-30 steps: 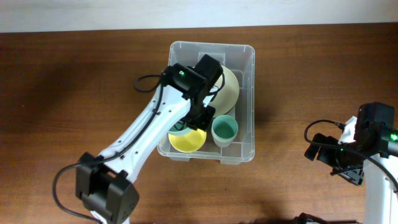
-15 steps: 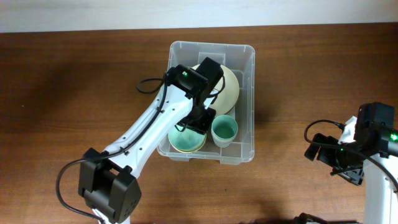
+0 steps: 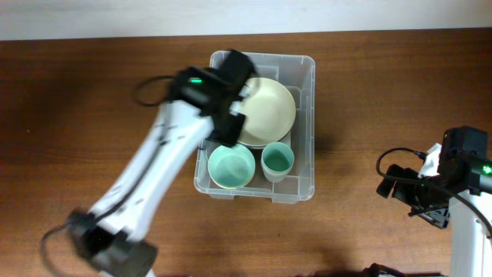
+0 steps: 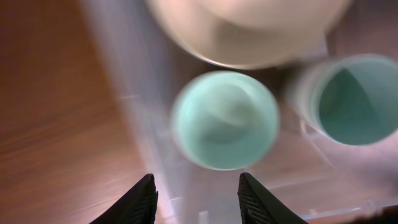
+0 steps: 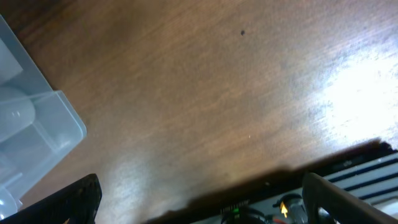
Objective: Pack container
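The container (image 3: 310, 123) sits mid-table holding a cream bowl (image 3: 265, 111), mint bowl (image 3: 231, 166) and cup (image 3: 277, 160). Our left gripper (image 4: 196, 186) hovers above them, jaws apart and empty. Our right gripper (image 5: 199, 186), at the right, is likewise apart. We judge packing nearly done.

A brown wooden table (image 3: 77, 154) fills almost the whole overhead view, its grain running left to right. Along the far edge lies a pale, off-white strip (image 3: 115, 19); whether it is wall or floor cannot be told. The wood looks darker at the far left and warmer toward the middle. In the right wrist view a bright glare (image 5: 354, 87) whitens the wood at the right, and a small dark speck (image 5: 242, 32) marks the surface.
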`<state>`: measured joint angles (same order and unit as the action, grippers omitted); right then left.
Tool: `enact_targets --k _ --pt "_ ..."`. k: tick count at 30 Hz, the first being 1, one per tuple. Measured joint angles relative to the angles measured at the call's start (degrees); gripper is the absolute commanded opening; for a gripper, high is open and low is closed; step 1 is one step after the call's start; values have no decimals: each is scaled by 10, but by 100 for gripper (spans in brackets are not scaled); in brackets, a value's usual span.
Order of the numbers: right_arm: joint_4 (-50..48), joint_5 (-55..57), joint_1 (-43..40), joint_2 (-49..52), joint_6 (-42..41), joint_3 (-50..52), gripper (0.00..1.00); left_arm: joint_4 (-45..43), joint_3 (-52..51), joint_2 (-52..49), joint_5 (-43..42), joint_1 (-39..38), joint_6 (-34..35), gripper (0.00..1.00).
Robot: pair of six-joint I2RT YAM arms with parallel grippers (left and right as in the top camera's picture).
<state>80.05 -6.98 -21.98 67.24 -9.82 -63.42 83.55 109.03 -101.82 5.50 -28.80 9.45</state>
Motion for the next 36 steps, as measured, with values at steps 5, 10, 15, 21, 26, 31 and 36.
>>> enact_targets --k 5,10,15,21,26,31,36 --pt "-10 0 0 9 4 -5 99 -24 6 106 21 114 0 44" --pt "-7 0 23 73 21 -72 80 -42 8 172 14 229 0 44" --pt "-23 0 86 150 26 -179 32 -68 -52 179 -4 299 0 44" --pt "-77 0 160 245 26 -286 4 -76 -187 163 -18 346 0 44" --pt "-137 0 202 331 28 -303 4 -92 -255 160 -23 363 0 44" --pt "-209 12 240 420 34 -303 4 -97 -259 160 -24 363 0 44" --pt "-256 16 271 476 52 -303 4 -97 -259 160 -30 363 0 45"
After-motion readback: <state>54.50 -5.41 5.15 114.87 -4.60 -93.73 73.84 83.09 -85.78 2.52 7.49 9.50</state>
